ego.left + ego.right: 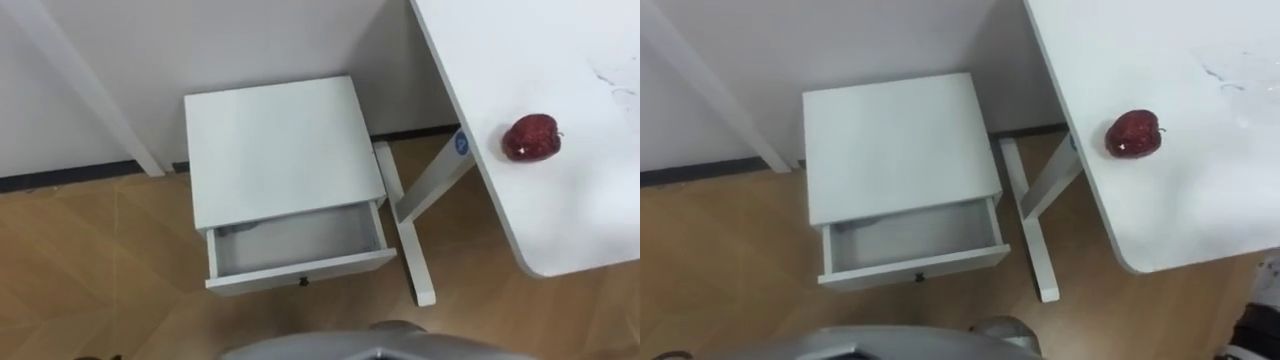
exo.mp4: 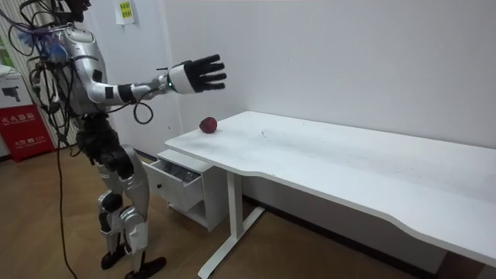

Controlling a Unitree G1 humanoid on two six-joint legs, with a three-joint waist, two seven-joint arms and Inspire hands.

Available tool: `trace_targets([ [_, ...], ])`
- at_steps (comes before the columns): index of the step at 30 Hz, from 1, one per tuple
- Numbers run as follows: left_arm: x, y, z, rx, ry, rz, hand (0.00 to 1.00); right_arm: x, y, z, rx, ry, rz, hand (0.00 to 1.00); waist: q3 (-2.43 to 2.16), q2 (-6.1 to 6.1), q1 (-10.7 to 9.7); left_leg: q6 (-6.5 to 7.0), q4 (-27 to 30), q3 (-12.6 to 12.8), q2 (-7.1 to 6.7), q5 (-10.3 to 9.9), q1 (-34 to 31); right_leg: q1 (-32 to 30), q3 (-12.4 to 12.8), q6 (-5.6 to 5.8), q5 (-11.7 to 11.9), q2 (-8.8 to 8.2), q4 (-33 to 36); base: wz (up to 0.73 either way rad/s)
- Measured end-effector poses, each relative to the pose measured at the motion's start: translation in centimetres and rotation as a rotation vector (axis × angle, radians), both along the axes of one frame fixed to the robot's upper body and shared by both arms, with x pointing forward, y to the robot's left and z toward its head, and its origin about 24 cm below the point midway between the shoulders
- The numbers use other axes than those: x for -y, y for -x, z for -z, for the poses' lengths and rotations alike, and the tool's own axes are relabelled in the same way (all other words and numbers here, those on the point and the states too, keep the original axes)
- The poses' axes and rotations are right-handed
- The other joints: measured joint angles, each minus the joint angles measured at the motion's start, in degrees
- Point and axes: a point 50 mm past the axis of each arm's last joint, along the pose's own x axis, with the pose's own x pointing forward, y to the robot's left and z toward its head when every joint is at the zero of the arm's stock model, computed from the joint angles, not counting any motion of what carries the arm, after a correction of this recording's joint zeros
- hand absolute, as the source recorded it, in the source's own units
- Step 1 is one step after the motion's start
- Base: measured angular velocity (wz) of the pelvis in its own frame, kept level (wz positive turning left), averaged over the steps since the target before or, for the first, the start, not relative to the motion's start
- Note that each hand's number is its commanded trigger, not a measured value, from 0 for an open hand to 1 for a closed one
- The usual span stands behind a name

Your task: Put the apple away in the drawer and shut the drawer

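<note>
Evidently readying a grab, the right robot hand is raised, spread wide and empty, near the apple resting on the tabletop; the drawer stands open, seemingly awaiting it.

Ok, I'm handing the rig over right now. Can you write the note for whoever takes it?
Right hand: open, fingers spread, raised in the air on the outstretched arm, short of the apple, holding nothing.
Apple: lies on the white table near its edge, nothing touching it.
Drawer: stands open at the front of the nightstand; something greyish seen inside, at the back.
Done: none of the job's steps so far.
Left: grasp the apple, put it in the drawer, push the drawer shut.
</note>
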Motion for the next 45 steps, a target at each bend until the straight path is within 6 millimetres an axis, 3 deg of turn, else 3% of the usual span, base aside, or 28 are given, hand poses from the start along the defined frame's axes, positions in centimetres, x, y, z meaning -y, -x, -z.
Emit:
trace_targets([
  [3, 0.5, -0.4, 0.2, -0.004, 0.011, 0.043, 0.0, -1.3, -1.4, 0.2, -0.087, 0.072, -0.09, 0.0, 0.28, -0.66, 1.2, -0.01, 0.0, -0.1, 0.02, 0.1, 0.1, 0.0, -0.1, 0.0, 0.0, 0.01, -0.1, 0.0],
  [6, 0.5, -0.4, 0.2, -0.011, 0.013, 0.042, 0.0, -2.5, -2.5, 0.3, -0.165, 0.15, -0.191, 0.0, 0.27, -0.95, 2.6, -0.01, -0.1, -0.2, 0.13, 0.0, 0.2, 0.1, 0.0, 0.0, 0.0, -0.02, -0.2, 0.0],
  [12, 0.8, -0.3, 0.3, -0.025, 0.019, 0.068, 0.0, -4.5, -3.8, 1.3, -0.252, 0.204, -0.383, 0.0, 0.32, -1.13, 3.1, -0.01, 0.0, -0.6, 0.13, 0.0, 0.4, 1.0, -0.1, -0.03, 0.0, -0.06, -1.1, 0.03],
  [16, 1.0, -0.3, 0.4, -0.031, 0.024, 0.088, 0.0, -5.6, -3.4, 2.5, -0.356, 0.247, -0.484, 0.0, 0.44, -0.73, 3.6, -0.01, -0.1, -0.3, 0.21, 0.0, 0.2, 1.1, 0.0, -0.03, 0.0, -0.07, -1.0, 0.0],
  [22, 1.1, -0.2, 0.4, -0.038, 0.026, 0.096, 0.0, -7.0, -3.4, 3.4, -0.416, 0.277, -0.59, 0.0, 0.1, 0.35, 3.8, -0.01, -0.8, -0.3, 0.23, 0.0, 1.4, 2.0, -0.1, -0.03, 0.0, 0.01, -1.1, 0.0],
  [24, 1.3, -0.4, 0.4, -0.033, 0.028, 0.106, 0.0, -7.6, -3.3, 4.1, -0.447, 0.273, -0.647, 0.0, 0.21, 0.55, 3.9, -0.01, -0.8, -0.2, 0.18, 0.0, 1.5, 2.0, -0.1, -0.03, 0.0, -0.04, -1.1, 0.0],
  [32, 1.4, -0.3, 0.5, -0.04, 0.025, 0.115, 0.0, -8.3, -2.8, 5.5, -0.499, 0.247, -0.737, 0.0, 0.23, 0.59, 3.8, -0.01, -1.0, -0.3, 0.21, 0.0, 1.4, 1.9, -0.1, -0.02, 0.0, -0.03, -1.1, 0.0],
  [45, 1.6, -0.2, 0.5, -0.019, 0.02, 0.114, 0.0, -8.7, -1.9, 9.4, -0.645, 0.171, -0.783, 0.0, 0.24, 0.43, 4.0, -0.01, -0.8, -0.2, 0.24, 0.0, 2.0, 2.4, 0.1, -0.03, 0.0, -0.04, -1.1, 0.0],
])
